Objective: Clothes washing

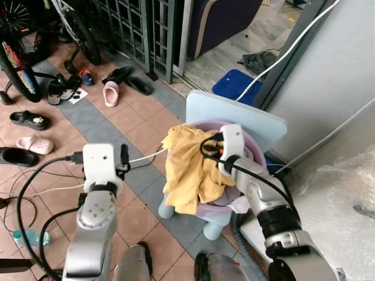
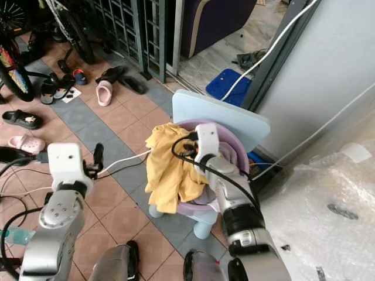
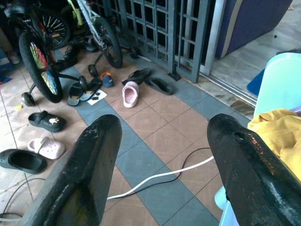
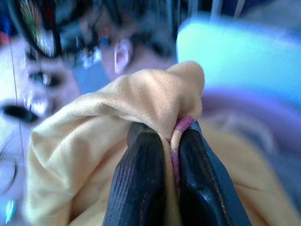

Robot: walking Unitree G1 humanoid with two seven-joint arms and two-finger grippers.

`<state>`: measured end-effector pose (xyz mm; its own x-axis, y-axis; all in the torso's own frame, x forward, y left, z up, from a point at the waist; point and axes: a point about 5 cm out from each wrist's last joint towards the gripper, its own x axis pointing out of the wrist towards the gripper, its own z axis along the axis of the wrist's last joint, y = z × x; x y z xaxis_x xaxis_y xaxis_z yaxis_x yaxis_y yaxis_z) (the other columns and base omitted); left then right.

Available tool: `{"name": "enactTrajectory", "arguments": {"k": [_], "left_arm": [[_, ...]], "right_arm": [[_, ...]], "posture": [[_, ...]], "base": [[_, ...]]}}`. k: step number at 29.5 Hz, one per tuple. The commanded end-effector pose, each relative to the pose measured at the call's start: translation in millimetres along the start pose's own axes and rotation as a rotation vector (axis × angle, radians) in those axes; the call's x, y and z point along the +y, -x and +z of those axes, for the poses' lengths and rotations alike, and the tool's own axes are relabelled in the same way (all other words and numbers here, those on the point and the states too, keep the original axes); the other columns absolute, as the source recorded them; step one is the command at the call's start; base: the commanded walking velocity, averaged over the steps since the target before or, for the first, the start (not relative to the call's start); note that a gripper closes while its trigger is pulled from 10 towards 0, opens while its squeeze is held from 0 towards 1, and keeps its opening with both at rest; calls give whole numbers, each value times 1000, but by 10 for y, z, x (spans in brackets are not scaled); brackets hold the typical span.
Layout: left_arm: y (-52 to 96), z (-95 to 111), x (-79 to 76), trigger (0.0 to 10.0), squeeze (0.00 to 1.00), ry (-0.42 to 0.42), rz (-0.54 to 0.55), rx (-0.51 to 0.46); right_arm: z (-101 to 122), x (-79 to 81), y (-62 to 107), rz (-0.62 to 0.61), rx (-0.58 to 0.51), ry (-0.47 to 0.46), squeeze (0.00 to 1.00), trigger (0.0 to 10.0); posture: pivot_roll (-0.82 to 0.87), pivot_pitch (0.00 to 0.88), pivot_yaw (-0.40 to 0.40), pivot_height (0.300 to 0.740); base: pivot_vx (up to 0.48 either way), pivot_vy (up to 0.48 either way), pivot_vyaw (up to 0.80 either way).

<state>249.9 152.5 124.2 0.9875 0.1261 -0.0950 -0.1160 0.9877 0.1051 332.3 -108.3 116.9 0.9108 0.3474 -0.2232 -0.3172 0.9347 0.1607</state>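
The right claw (image 4: 162, 141) is seen clamped on a fold of the yellow cloth (image 1: 187, 170), with a strip of pink fabric (image 4: 181, 125) pinched between its fingers (image 4: 141, 179); in the eye views the fingertips are hidden behind the wrist. The cloth is draped over the rim of a purple basin (image 1: 253, 146), which is set on a light blue stool (image 1: 234, 114); the basin's other contents are hard to make out. The left claw (image 3: 162, 155) is held apart above the tiled floor (image 1: 135, 123), beside a white cable (image 3: 160, 176). Shoes (image 1: 111, 92) and bicycle wheels (image 3: 40, 59) are scattered beyond, partly cut off.
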Motion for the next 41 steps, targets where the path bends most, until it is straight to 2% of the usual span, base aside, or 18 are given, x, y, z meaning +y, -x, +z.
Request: {"name": "enactTrajectory", "arguments": {"k": [1,3,5,6,7,11,16,17,18,20,21,34,41], "left_arm": [[-7,-14,-19,10000,0,-12,6,1],[-24,-7,-24,10000,0,-18,5,-6],[-53,5,-73,10000,0,4,-23,-23],[-53,5,-73,10000,0,4,-23,-23],[-75,6,-112,10000,0,20,-49,-32],[-131,30,-193,10000,0,23,-97,-43],[-183,74,-260,10000,0,19,-128,-58],[-203,89,-283,10000,0,17,-138,-64],[-214,92,-298,10000,0,16,-144,-66],[-214,92,-298,10000,0,16,-144,-66],[-215,84,-303,10000,0,17,-148,-65],[-239,53,-265,10000,0,24,-124,-61],[-269,62,-265,10000,0,21,-127,-72]], "right_arm": [[145,-32,61,-17,-84,-4,0,0],[212,-31,97,-22,-126,2,0,0],[395,-6,249,-34,-244,39,0,0],[395,-6,249,-34,-244,39,0,0],[479,31,350,-36,-303,54,0,0],[515,81,395,-39,-339,85,0,0],[532,74,427,-61,-362,76,0,0],[537,58,450,-75,-370,68,0,392],[540,42,470,-86,-375,71,0,4078],[540,42,470,-86,-375,71,0,4078],[544,29,491,-97,-377,80,0,10000],[567,-96,512,-144,-374,137,0,10000],[529,-78,504,-150,-365,143,0,10000]], "posture": [[18,101,-30,740],[11,90,-21,740],[-9,66,-9,740],[-9,66,-9,740],[-24,53,2,740],[-47,41,30,740],[-60,45,56,740],[-64,47,61,740],[-64,47,61,740],[-64,47,61,740],[-68,48,68,740],[-59,38,58,740],[-63,36,63,740]], "base": [[0,0,0],[0,0,0],[0,0,0],[0,0,0],[0,0,0],[0,0,0],[0,0,0],[0,0,0],[0,0,0],[0,0,0],[0,0,0],[-112,0,0],[-206,0,0]]}}
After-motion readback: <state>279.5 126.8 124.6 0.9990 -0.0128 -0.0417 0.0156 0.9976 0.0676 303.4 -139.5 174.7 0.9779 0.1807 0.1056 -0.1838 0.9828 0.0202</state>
